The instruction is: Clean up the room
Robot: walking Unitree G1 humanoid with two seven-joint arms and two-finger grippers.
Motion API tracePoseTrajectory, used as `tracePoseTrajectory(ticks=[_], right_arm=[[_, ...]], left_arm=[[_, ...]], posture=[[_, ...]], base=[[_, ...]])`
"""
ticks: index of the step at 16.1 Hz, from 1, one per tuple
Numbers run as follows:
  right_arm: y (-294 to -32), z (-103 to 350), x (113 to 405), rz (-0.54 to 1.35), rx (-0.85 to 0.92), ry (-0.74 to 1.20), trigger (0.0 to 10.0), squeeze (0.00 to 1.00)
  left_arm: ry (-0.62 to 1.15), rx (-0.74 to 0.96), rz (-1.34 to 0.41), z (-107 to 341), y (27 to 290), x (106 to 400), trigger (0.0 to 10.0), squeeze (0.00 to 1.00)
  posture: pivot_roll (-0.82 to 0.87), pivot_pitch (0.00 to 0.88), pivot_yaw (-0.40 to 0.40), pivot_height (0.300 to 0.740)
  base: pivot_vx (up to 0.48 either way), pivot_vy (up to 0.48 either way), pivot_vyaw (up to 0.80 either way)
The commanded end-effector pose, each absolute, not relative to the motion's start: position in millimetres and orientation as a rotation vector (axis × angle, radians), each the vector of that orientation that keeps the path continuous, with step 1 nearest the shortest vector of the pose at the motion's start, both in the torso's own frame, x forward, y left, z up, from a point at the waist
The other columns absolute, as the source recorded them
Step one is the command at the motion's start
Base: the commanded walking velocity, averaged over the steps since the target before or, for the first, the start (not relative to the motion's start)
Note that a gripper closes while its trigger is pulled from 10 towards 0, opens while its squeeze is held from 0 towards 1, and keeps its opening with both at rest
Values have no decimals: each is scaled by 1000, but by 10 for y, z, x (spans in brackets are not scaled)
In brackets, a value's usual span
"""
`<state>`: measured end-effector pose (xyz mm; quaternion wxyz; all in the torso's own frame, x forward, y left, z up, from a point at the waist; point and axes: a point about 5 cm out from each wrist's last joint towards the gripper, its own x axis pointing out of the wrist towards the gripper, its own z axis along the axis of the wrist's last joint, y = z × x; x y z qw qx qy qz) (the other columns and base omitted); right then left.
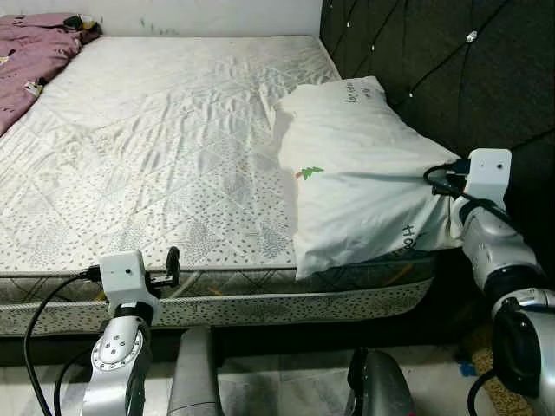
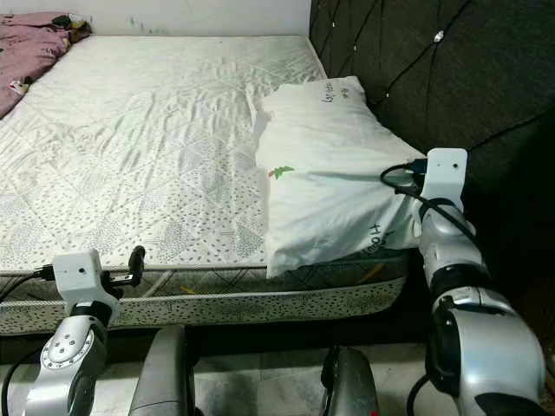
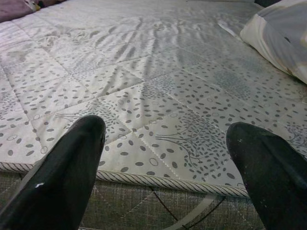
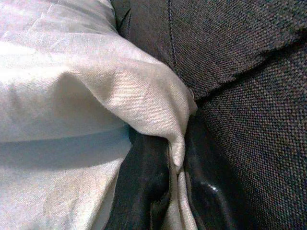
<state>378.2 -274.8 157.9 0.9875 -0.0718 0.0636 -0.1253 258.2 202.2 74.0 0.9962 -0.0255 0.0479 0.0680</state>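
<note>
A wide bed (image 1: 156, 130) with a pale quilted mattress cover takes up most of the head views, seen from its long side. A dark tufted headboard (image 1: 451, 69) stands along the robot's right. A white pillow (image 1: 355, 165) lies against that headboard, and its near corner hangs a little over the mattress edge. A purple blanket (image 1: 35, 52) sits bunched at the far left corner.

The right gripper (image 4: 175, 184) is at the pillow's corner beside the headboard. Its two black fingers are pinched together on a fold of the pillowcase. The left gripper (image 3: 165, 163) hovers at the near mattress edge, well apart from the pillow. Its fingers (image 3: 72, 167) are spread wide and hold nothing.

As a judgement, the tidying is partway along. The pillow is gripped but not yet squared on the bed, and the blanket is unfolded.

The right fingertips are hidden behind the pillow in the head views. The blanket is cut off at the picture's edge, so its full size is unknown. Small dark items beside it are too small to identify.
</note>
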Motion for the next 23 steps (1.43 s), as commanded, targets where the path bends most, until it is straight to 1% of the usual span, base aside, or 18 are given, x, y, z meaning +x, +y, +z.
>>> tracePoseTrajectory(ticks=[1, 4, 6, 10, 11, 12, 13, 15, 16, 18, 20, 23], right_arm=[[-2808, 1690, 3781, -268, -154, 63, 0, 0], [-2676, 1459, 3709, -198, -138, 78, 0, 0], [-2615, 1390, 3681, -168, -128, 76, 0, 0], [-2300, 1154, 3630, -65, -99, 115, 0, 0], [-2230, 1127, 3637, -34, -97, 128, 10000, 0], [-2178, 1122, 3641, -10, -99, 129, 10000, 0], [-2116, 1138, 3649, 18, -90, 115, 10000, 1000], [-2079, 1155, 3658, 25, -82, 105, 10000, 1000], [-2098, 1195, 3679, -2, -122, 97, 10000, 1000], [-2191, 1281, 3695, -48, -132, 62, 10000, 1000], [-2312, 1541, 3723, -91, -107, -72, 10000, 1000], [-2361, 1621, 3717, -73, -131, -102, 10000, 1000]], left_arm=[[91, -35, 128, 755, 2020, 2583, 10000, 0], [95, -33, 133, 747, 2038, 2560, 10000, 0], [96, -32, 132, 745, 2038, 2558, 10000, 0], [97, -31, 118, 747, 2004, 2599, 10000, 0], [96, -29, 118, 750, 2002, 2602, 10000, 0], [96, -28, 119, 751, 2006, 2603, 10000, 0], [96, -26, 121, 750, 2017, 2600, 10000, 0], [96, -25, 125, 750, 2022, 2596, 10000, 0], [95, -25, 130, 750, 2024, 2592, 10000, 0], [96, -26, 133, 747, 2030, 2583, 10000, 0], [96, -28, 131, 747, 2025, 2588, 10000, 0], [99, -30, 124, 741, 2017, 2591, 10000, 0]], posture=[[96, 0, -6, 527], [100, 0, -9, 527], [100, 0, -9, 527], [91, 0, -2, 527], [91, 0, -2, 527], [94, 0, -3, 527], [94, 0, -3, 527], [99, 0, -9, 527], [99, 0, -9, 527], [99, 0, -9, 527], [97, 0, -9, 527], [92, 0, -10, 527]], base=[[0, 0, 0], [0, 0, 0], [0, 0, 0], [0, 0, 0], [0, 0, 0], [0, 0, 0], [0, 0, 0], [0, 0, 0], [0, 0, 0], [0, 0, 0], [0, 0, 0], [0, 0, 0]])
